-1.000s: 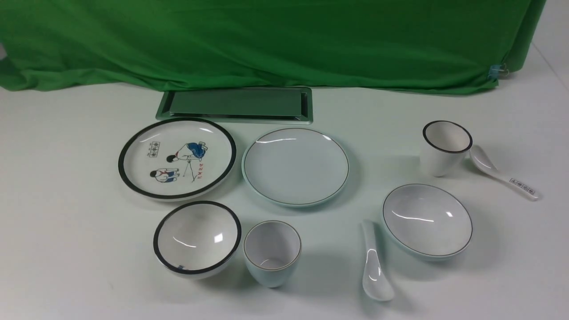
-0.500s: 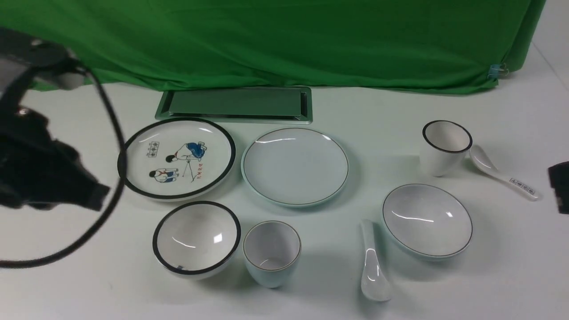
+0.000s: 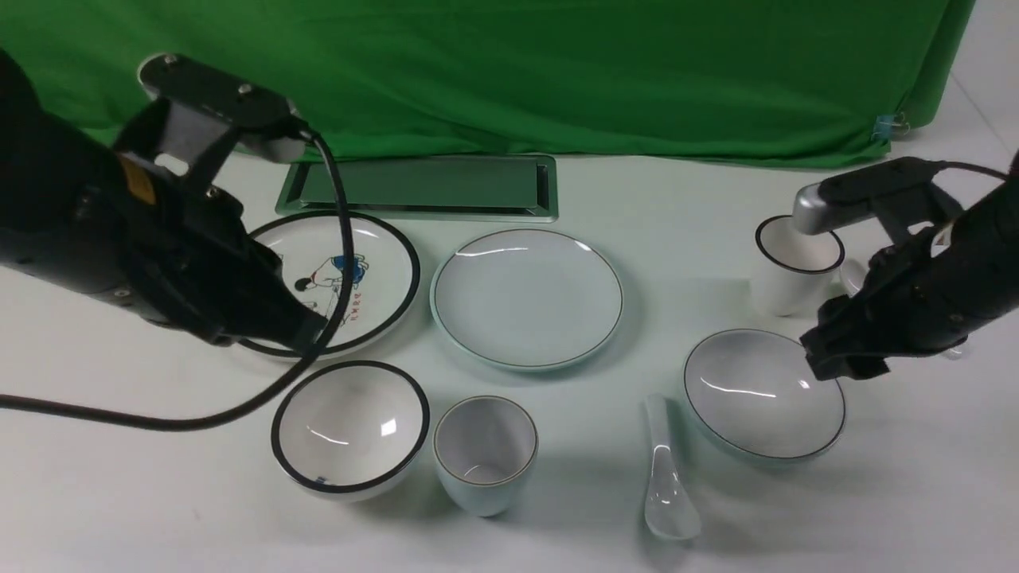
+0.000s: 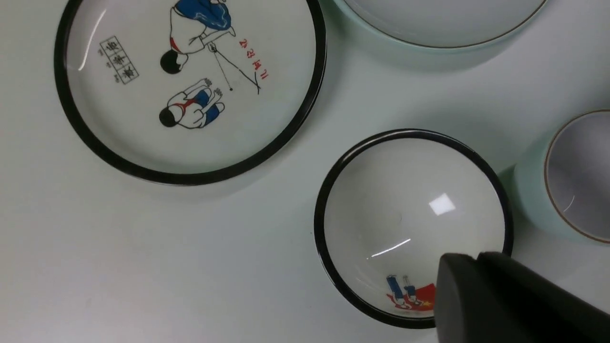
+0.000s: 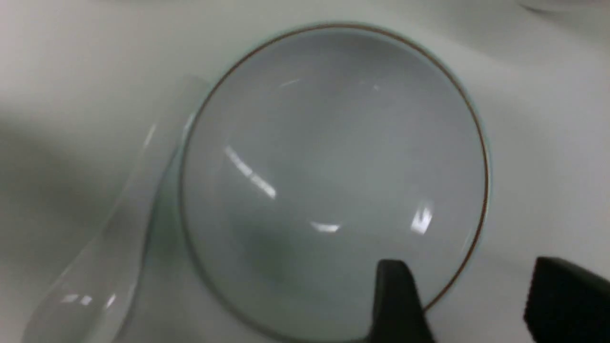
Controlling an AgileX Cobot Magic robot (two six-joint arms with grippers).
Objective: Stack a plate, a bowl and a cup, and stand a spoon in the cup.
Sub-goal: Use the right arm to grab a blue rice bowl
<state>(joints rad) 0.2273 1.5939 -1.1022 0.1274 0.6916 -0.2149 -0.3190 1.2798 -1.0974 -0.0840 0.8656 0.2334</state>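
Note:
The pale blue-green plate (image 3: pixel 527 298) lies at the table's middle. The cup (image 3: pixel 486 454) stands in front of it, the plain white spoon (image 3: pixel 667 477) lies to its right, and the shallow bowl (image 3: pixel 764 395) sits right of the spoon. My right gripper (image 3: pixel 836 362) is open over the bowl's right rim. In the right wrist view (image 5: pixel 469 271) one finger is over the bowl (image 5: pixel 333 166) and one outside it, with the spoon (image 5: pixel 119 238) beside the bowl. My left gripper (image 3: pixel 306 330) is shut and empty, and in the left wrist view (image 4: pixel 476 259) it hangs above the black-rimmed bowl (image 4: pixel 410 224), beside the cup (image 4: pixel 572 176).
A white cartoon plate (image 3: pixel 374 270) is partly under my left arm. A white black-rimmed bowl (image 3: pixel 350 426) stands left of the cup. A white black-rimmed cup (image 3: pixel 788 270) stands at the right, the labelled spoon mostly hidden behind my right arm. A metal tray (image 3: pixel 430 187) and green cloth (image 3: pixel 509 72) lie behind.
Both arms have come in from the sides: the left one over the cartoon plate, the right one to the bowl's right rim. The crockery has not moved.

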